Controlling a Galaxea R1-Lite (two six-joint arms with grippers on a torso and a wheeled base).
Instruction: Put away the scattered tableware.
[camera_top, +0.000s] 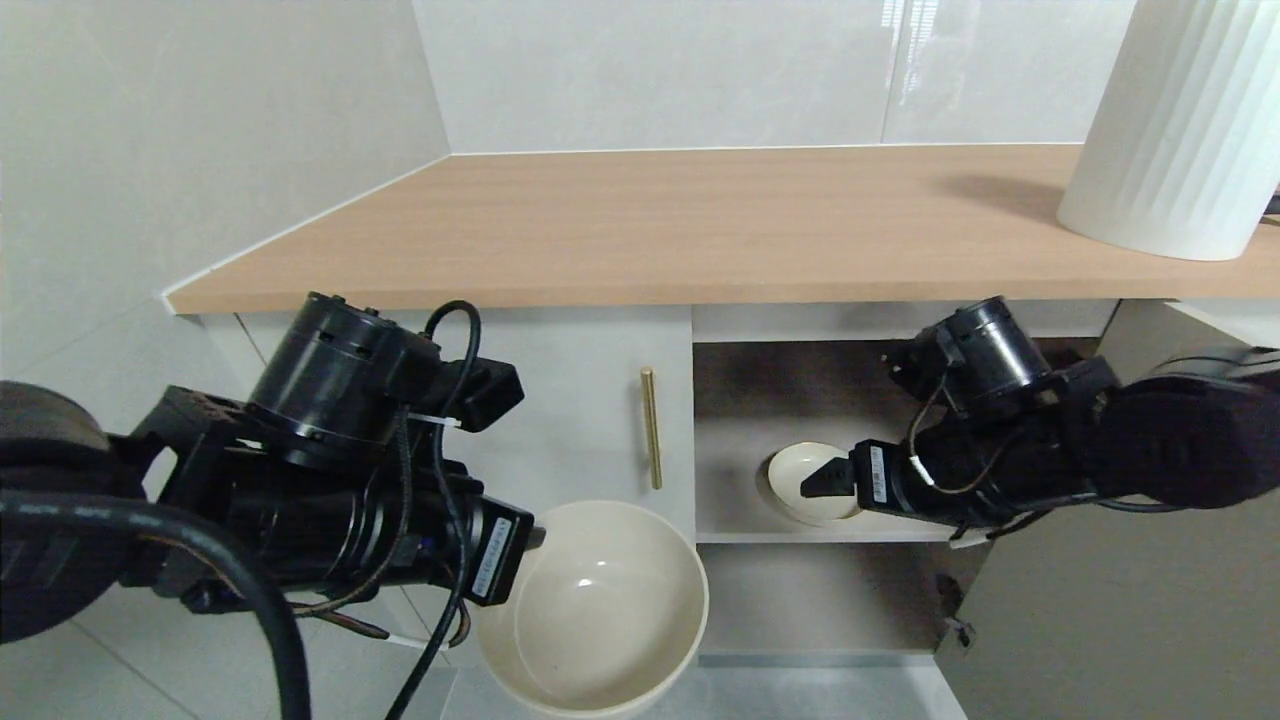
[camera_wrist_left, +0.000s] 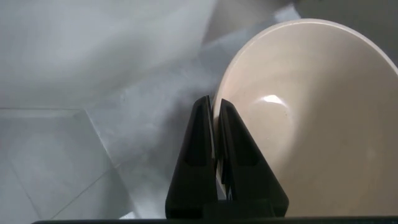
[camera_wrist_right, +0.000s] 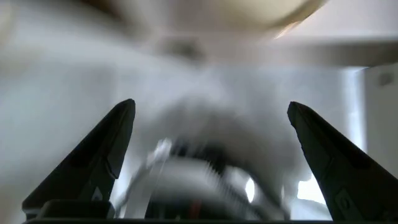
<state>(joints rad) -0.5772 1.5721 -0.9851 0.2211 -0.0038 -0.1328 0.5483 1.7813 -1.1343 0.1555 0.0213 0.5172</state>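
- Bright, even light covered the counter (camera_top: 640, 220); the vase (camera_top: 1180, 130) threw a soft shadow toward nine o'clock.
- Small glare marked the bowl (camera_top: 600, 625); the cabinet (camera_top: 780, 385) lay dim.

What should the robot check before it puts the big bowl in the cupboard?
1. Grip: the left gripper pinches the rim of the big bowl. Ok.
2. Big bowl has nothing in it. Ok.
3. Cupboard is open. Ok.
4. Way in is free: the right gripper, open, is in front of the small bowl. Not ok.
5. Shelf has room for the big bowl beside the small one. Cannot tell.
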